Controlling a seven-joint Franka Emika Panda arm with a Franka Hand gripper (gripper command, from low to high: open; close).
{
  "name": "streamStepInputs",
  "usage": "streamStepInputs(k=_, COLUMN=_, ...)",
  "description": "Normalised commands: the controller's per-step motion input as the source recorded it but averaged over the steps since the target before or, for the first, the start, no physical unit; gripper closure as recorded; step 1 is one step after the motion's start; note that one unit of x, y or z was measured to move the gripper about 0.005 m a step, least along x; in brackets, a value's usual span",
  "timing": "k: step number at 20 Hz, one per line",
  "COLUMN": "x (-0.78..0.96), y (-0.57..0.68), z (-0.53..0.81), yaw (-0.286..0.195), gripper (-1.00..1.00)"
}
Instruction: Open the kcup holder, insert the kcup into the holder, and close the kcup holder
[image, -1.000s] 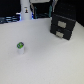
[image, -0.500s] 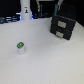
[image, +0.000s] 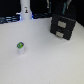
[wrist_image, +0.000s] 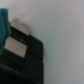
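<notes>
Kcup holder, black boxy drawer unit with flat top and light handle on the front: sits on the white table toward the exterior view's right, at the far side, drawer apparently closed (no tray or pod slots on show). Seen in the wrist view close up, as a dark block with a pale patch near its upper edge, possibly the handle.

Kcup, small white cylindrical pod with green top: upright on the table toward the exterior view's left, well apart from the holder, nothing touching it.

Gripper: dark arm mass above the holder in the exterior view, fingers not made out; spread or pressed together, cannot tell.

White base of the robot arm at the far edge.

Progress, judged from the layout: barely begun. Opening, inserting and closing all left.
</notes>
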Motion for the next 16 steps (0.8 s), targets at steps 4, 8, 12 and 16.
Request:
streamStepInputs(k=4, x=-0.24, y=0.70, z=-0.10, yaw=-0.187, gripper=-1.00)
streamStepInputs(k=8, x=-0.23, y=0.67, z=-0.19, yaw=-0.188, gripper=-1.00)
streamStepInputs(k=12, x=-0.23, y=0.59, z=-0.28, yaw=-0.192, gripper=-1.00)
streamStepInputs(k=16, x=-0.23, y=0.51, z=-0.34, yaw=-0.175, gripper=-1.00)
